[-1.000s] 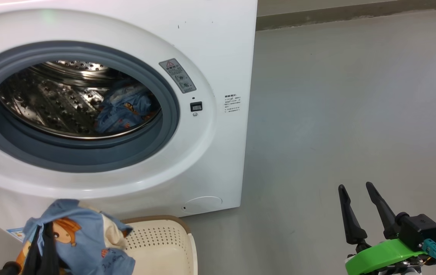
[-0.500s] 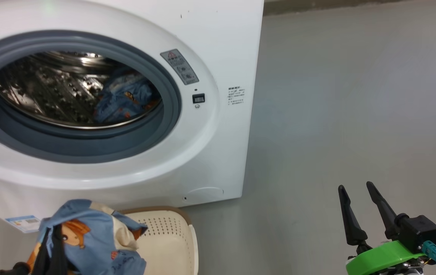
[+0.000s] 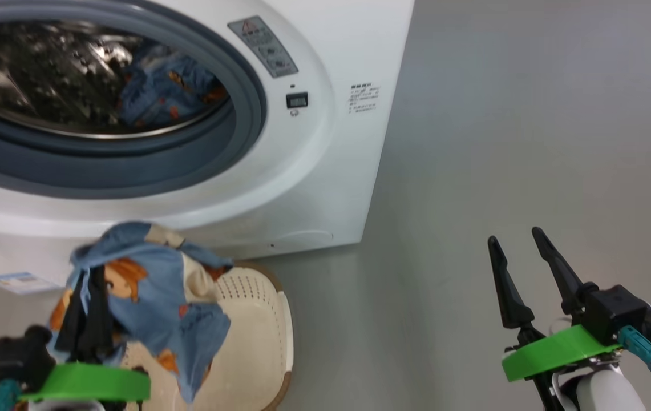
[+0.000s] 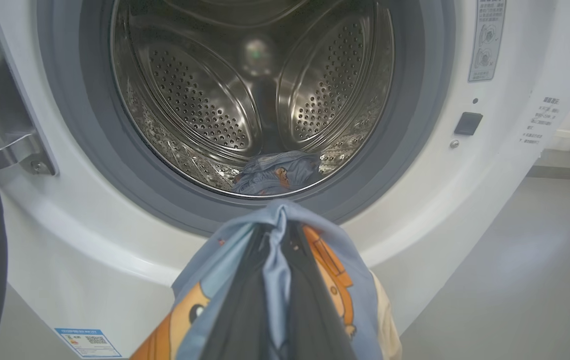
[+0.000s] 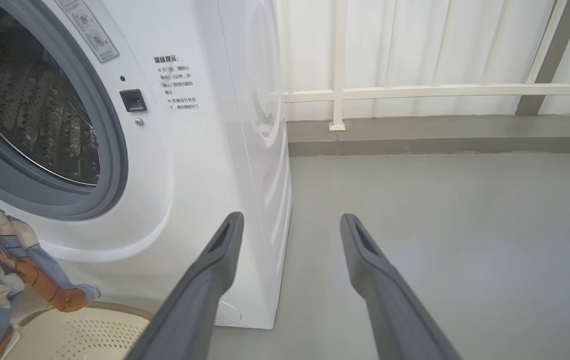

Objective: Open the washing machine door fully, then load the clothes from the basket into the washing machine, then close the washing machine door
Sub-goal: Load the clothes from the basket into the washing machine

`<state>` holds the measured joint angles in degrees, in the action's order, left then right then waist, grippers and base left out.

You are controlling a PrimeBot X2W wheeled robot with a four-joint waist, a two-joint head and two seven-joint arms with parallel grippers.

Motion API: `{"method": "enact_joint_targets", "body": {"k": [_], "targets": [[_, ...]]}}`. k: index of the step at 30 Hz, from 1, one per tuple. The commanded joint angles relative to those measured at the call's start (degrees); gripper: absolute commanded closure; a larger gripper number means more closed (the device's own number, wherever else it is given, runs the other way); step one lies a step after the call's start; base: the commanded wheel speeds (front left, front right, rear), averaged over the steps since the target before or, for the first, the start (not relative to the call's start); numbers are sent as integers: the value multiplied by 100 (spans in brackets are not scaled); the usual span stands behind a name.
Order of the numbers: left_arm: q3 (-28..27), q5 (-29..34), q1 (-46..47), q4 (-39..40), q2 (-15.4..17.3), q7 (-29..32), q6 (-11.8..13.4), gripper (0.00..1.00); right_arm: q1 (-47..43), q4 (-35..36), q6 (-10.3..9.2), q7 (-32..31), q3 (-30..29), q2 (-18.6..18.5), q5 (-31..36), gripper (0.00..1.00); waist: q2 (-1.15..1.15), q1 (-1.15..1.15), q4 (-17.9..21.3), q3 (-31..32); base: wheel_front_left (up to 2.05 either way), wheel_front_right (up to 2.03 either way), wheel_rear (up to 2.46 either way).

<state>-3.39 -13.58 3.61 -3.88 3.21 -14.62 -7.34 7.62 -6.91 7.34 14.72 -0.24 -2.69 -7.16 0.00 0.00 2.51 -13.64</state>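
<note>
In the head view, the left hand (image 3: 87, 319) gripped the clothes (image 3: 154, 297) over the basket (image 3: 257, 319), and the right hand (image 3: 514, 235) stood wide and empty. The left wrist view showed them hanging limp before the washing machine (image 4: 464, 210); they looked soft and light, best pinched at a bunched fold. The right wrist view showed the right hand splayed above the floor (image 5: 464, 240).

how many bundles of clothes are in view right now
2. First bundle lies low in the drum; second bundle hangs from the shut left hand over the basket. More may hide in the basket.
</note>
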Motion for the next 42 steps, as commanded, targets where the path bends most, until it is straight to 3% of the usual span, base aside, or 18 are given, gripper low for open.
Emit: {"method": "enact_joint_targets", "body": {"k": [1,13,27,36,42], "targets": [[-147,-57,276,104,151,-38,-14,100,162,154,14,28,196,-19,58,0,0,0,-37,-313,0,0,0],[100,-206,1770,-146,582,-38,-14,100,526,94,14,28,393,-19,16,0,0,0,3,-897,0,0,0],[330,-368,3862,-1300,1327,-38,-14,100,756,90,14,28,569,-19,-232,0,0,0,295,-1496,0,0,0],[903,-762,5167,-2678,1856,144,-14,100,843,155,14,28,625,-19,-430,0,0,0,512,-2075,0,0,0],[1155,-1043,5990,-3403,1994,553,-14,100,911,231,14,28,696,-19,-548,0,0,0,632,-2459,0,0,0]]}}
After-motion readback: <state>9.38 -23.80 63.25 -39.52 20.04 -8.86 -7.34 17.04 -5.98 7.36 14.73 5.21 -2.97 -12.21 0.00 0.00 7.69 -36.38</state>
